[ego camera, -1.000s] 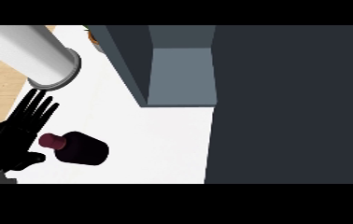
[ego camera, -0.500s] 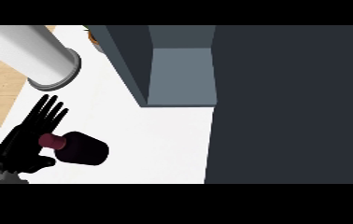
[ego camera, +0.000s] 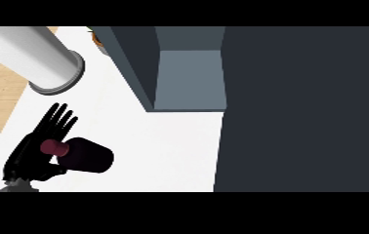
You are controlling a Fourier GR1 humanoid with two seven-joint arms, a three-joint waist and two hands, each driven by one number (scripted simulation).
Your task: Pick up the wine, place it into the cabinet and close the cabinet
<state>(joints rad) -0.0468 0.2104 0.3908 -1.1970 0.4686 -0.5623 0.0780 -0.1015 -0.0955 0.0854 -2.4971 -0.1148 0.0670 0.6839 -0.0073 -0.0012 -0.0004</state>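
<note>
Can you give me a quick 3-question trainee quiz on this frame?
1. True or false: the wine bottle is already inside the cabinet.
2. Which hand is at the bottle? A) left hand B) right hand C) both
3. Fill in: the cabinet's opening is ____ (open/closed).

Key:
1. False. The bottle stands on the white counter, at the lower left, well apart from the cabinet.
2. A. Only the left hand shows, its fingers extended up behind the bottle's neck end; no right hand is in view.
3. Open. The grey-blue interior is visible.
</note>
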